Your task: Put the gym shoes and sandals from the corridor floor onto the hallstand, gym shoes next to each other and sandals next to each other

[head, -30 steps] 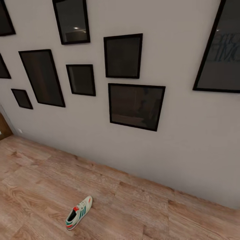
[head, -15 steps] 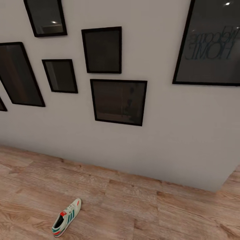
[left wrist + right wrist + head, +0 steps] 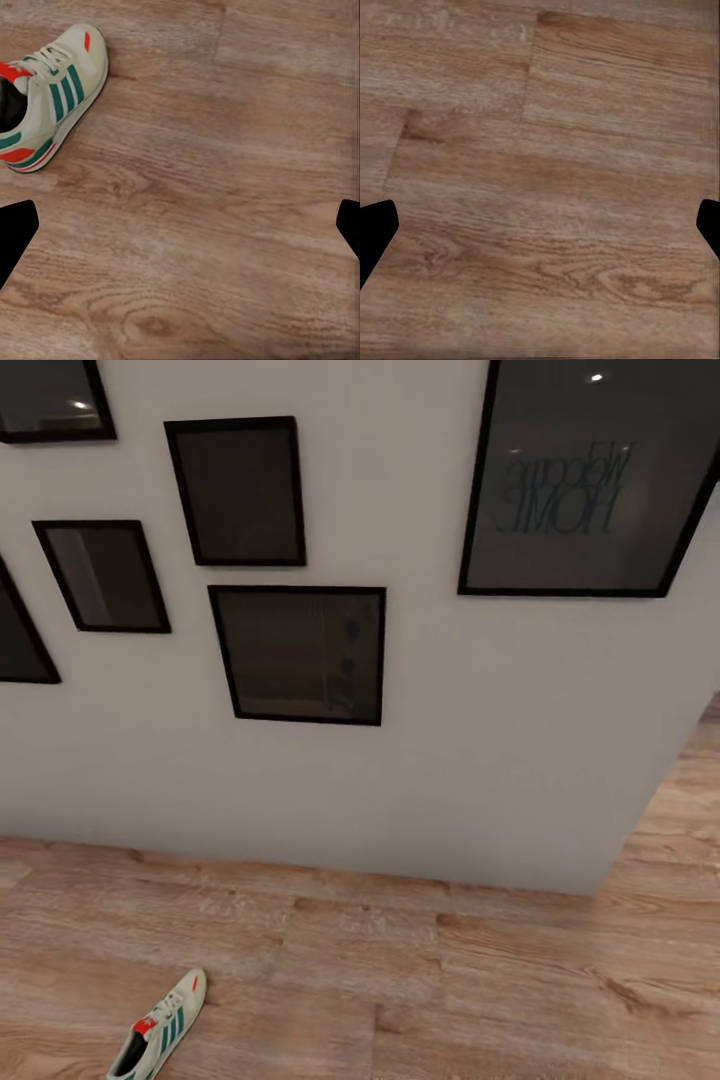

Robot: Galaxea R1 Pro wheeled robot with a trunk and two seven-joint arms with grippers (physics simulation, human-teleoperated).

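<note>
One gym shoe (image 3: pixel 157 1042), white with teal stripes and red accents, lies on the corridor floor (image 3: pixel 420 980) at the lower left of the head view. The same gym shoe (image 3: pixel 46 94) appears in the left wrist view, lying on the planks well ahead of my left gripper (image 3: pixel 180 232), whose black fingertips stand wide apart with bare floor between them. My right gripper (image 3: pixel 540 232) is open too, over bare wood planks (image 3: pixel 547 150). The sandals and the hallstand are out of view.
A grey wall (image 3: pixel 480 760) with several black picture frames rises straight ahead; a large frame (image 3: pixel 580 480) reads "Welcome HOME" mirrored. The wall ends in a corner (image 3: pixel 640 830) at the right, with floor continuing past it.
The head view has swung to the right: frames and the shoe slid leftward in the picture, and the wall's right corner came into sight. The shoe itself has not moved on the floor.
</note>
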